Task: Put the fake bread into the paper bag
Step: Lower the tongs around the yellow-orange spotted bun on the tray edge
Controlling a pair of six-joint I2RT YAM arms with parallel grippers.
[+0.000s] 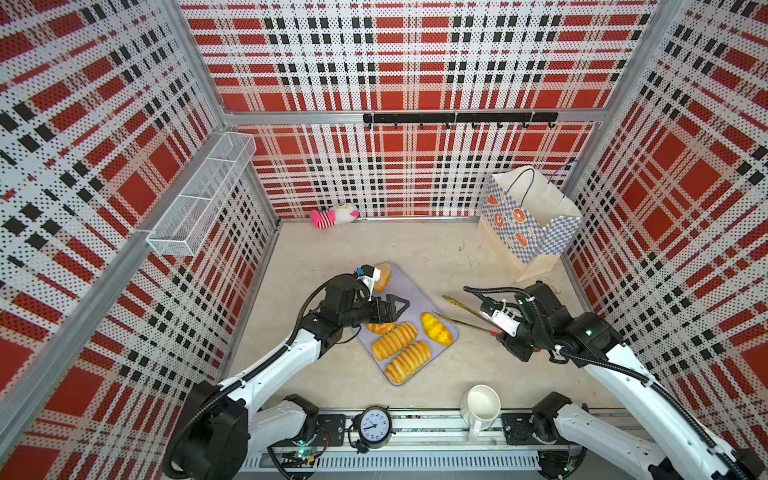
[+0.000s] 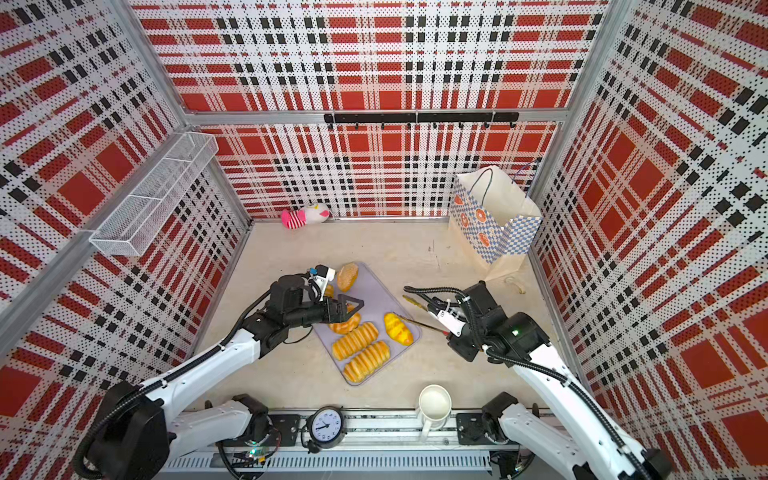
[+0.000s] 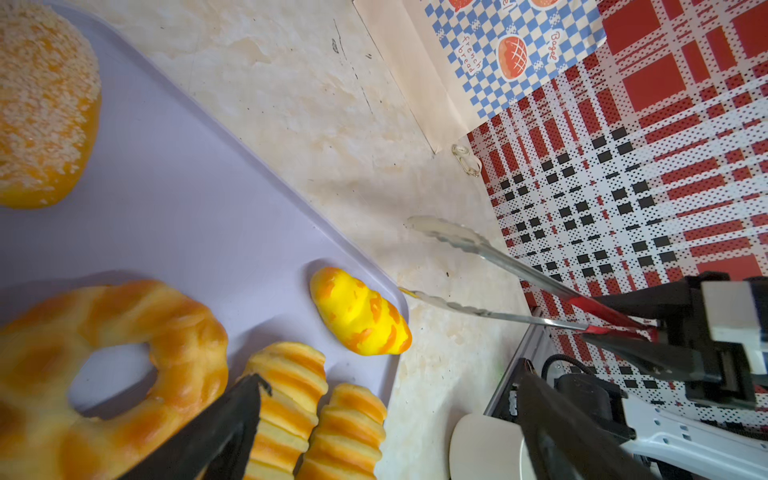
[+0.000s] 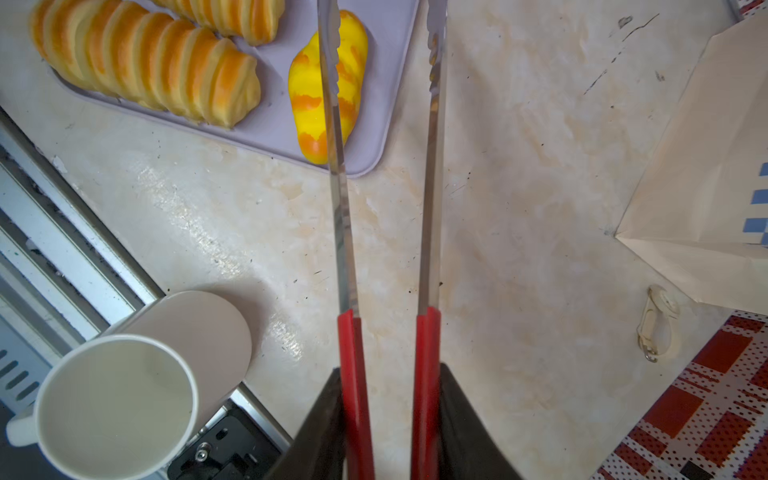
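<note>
Overhead, left pincer [image 1: 399, 309]: spread wide, held above the ring doughnut [image 3: 178, 328].
Right pincer [image 4: 390, 372]: pressed onto the red handles of the tongs [image 4: 343, 232], one parted arm crossing the yellow pastry [image 4: 307, 104].
Fake bread [image 1: 395, 341]: laid on the lilac tray [image 1: 415, 286] at the middle of the desk [image 1: 324, 249].
Paper bag [image 1: 528, 224]: stood open in the far right corner, well apart.

the beige tabletop [image 1: 324, 257] carries a lilac tray [image 1: 409, 282], the paper bag [image 1: 528, 224], a plush toy [image 1: 334, 215] and a white jug [image 1: 482, 405].
</note>
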